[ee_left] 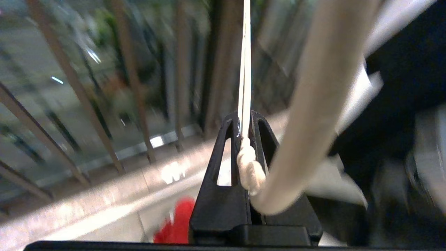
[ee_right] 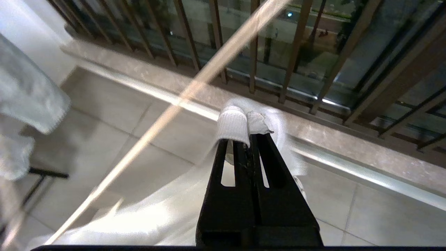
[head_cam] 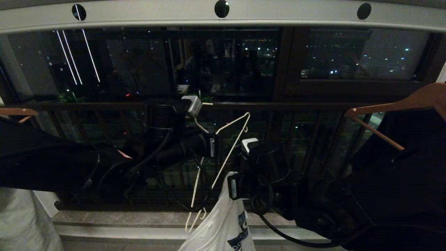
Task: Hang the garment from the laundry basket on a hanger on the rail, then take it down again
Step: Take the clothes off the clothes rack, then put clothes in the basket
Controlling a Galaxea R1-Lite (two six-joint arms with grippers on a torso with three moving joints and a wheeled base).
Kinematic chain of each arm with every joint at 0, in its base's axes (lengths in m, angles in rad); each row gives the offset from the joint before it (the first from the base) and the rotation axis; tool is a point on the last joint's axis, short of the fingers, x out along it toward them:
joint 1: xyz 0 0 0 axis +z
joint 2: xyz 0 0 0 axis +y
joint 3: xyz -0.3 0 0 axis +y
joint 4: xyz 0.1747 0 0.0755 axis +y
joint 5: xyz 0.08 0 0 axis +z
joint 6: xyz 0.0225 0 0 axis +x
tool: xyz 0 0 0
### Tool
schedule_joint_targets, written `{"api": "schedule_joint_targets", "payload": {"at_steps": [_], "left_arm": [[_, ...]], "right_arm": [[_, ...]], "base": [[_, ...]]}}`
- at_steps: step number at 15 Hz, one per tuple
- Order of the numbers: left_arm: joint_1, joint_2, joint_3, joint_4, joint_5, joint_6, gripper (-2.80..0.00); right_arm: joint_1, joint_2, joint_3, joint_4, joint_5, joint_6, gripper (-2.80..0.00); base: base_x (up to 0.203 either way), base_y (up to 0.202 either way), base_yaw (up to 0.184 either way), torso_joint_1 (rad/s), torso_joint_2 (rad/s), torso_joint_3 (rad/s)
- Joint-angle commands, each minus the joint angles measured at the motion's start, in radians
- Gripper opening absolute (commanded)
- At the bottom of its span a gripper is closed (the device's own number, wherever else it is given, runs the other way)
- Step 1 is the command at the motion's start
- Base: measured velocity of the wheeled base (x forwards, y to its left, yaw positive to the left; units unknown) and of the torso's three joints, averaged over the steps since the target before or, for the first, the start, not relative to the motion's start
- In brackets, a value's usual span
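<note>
- Left end effector (ee_left: 245, 130) pinches the hanger (head_cam: 223, 164) at its neck, below the rail (head_cam: 223, 21).
- Right end effector (ee_right: 250, 139) pinches the garment (head_cam: 223, 223) by its collar.
- Risk: the thin wire could twist and the collar slip off.

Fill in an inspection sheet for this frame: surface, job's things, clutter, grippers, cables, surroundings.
Surface: tiled floor and stone sill below the railing.
Job's things: hanger off the rail, hanging tilted between the arms; T-shirt dangling below; basket nothing seen.
Clutter: red cloth on the floor; black garment on a wooden hanger at right; pale cloth at lower left.
Grippers: left gripper shut on the hanger's twisted neck; right gripper shut on the T-shirt's ribbed edge.
Cables: black arm cables looping under both arms.
Surroundings: dark balcony railing, night windows with city lights.
</note>
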Motion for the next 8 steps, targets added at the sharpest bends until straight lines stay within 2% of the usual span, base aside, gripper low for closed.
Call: {"api": "schedule_joint_targets", "payload": {"at_steps": [1, 5, 8], "left_arm": [[0.0, 0.064, -0.006, -0.083, 0.042, -0.005, -2.8], [0.001, 0.056, -0.003, -0.077, 0.045, -0.002, -2.8], [0.029, 0.034, 0.001, -0.074, 0.045, 0.014, -2.8]], "right_arm": [[0.014, -0.002, 0.008, -0.004, 0.008, -0.005, -2.8], [-0.009, 0.052, 0.0, -0.007, 0.013, -0.003, -2.8], [-0.031, 0.133, -0.006, -0.01, 0.036, -0.003, -2.8]], "base": [[0.0, 0.0, 0.0, 0.0, 0.0, 0.0], [0.0, 0.0, 0.0, 0.0, 0.0, 0.0], [0.0, 0.0, 0.0, 0.0, 0.0, 0.0]]}}
